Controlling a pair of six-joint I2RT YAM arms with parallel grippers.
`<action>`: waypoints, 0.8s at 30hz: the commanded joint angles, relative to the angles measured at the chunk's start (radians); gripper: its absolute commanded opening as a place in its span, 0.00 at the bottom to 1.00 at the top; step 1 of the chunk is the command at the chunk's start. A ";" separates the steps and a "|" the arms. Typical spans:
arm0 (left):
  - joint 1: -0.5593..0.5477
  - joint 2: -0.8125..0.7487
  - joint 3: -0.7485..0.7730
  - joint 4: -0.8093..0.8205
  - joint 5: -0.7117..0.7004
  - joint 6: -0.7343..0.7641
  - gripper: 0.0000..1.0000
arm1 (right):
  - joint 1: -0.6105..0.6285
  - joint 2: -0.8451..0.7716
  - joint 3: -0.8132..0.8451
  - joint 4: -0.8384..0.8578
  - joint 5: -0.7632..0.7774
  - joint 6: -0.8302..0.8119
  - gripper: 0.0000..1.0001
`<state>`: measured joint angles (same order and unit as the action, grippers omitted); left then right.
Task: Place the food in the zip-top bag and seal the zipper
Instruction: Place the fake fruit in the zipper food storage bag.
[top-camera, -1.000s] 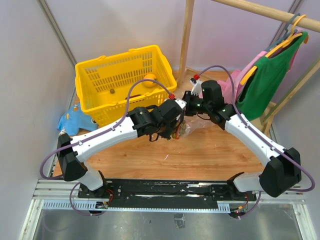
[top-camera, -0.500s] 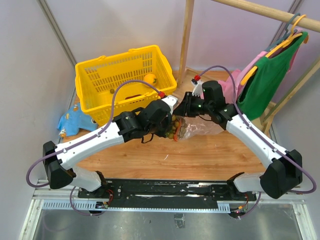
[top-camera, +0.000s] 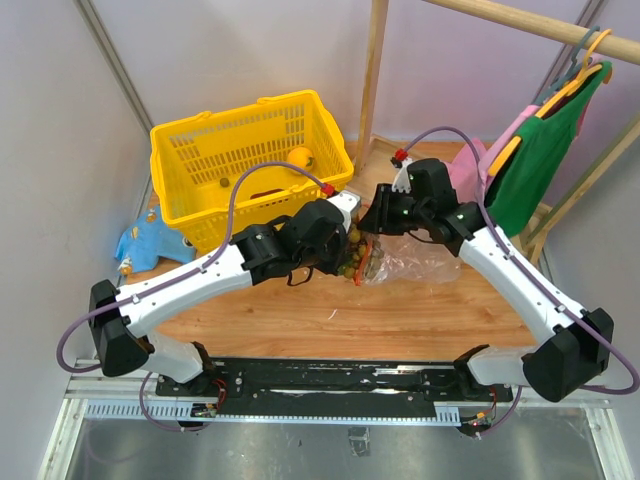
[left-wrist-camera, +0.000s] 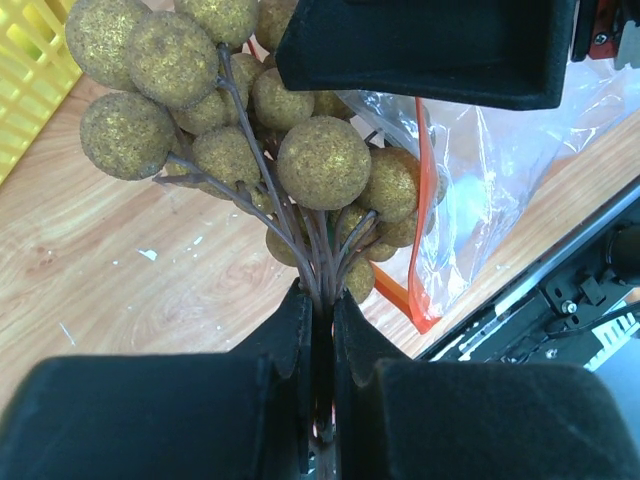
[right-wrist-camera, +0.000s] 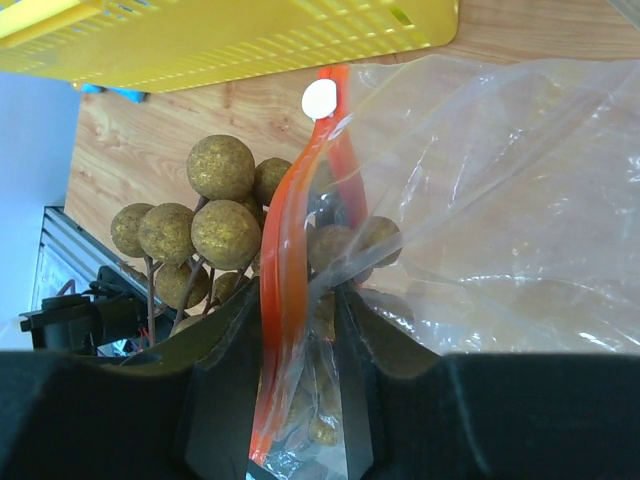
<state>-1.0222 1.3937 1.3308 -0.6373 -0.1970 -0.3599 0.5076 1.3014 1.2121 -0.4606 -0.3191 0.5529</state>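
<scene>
My left gripper (left-wrist-camera: 320, 305) is shut on the brown stems of a bunch of olive-brown grapes (left-wrist-camera: 320, 165) and holds it at the mouth of the zip-top bag (top-camera: 420, 258). In the top view the grapes (top-camera: 356, 256) hang between both grippers. My right gripper (right-wrist-camera: 298, 300) is opening around the bag's red-orange zipper strip (right-wrist-camera: 285, 300), with the white slider tab (right-wrist-camera: 320, 99) at its far end. Some grapes show through the clear plastic (right-wrist-camera: 480, 200). An orange round fruit (top-camera: 299, 158) lies in the yellow basket.
The yellow basket (top-camera: 190, 140) stands at the back left, close behind the left gripper (top-camera: 330, 235). A blue packet (top-camera: 150, 243) lies left of it. A wooden rack post (top-camera: 372, 80) rises behind, with green and pink garments (top-camera: 535, 165) hanging at the right.
The left arm swung left and then brought the grapes right, up against the bag's mouth. The right gripper shifted slightly and is opening at the bag.
</scene>
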 joint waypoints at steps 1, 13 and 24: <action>0.007 0.007 0.009 0.077 0.016 0.010 0.00 | -0.012 -0.023 0.029 -0.075 0.072 -0.032 0.34; 0.006 0.016 0.004 0.082 0.025 0.019 0.00 | -0.012 -0.029 0.044 -0.091 0.100 -0.034 0.12; 0.007 0.014 -0.020 0.113 0.030 0.020 0.00 | -0.011 -0.062 -0.041 0.158 -0.135 -0.028 0.00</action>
<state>-1.0222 1.4120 1.3136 -0.5911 -0.1772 -0.3477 0.5076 1.2671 1.1915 -0.4252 -0.3359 0.5282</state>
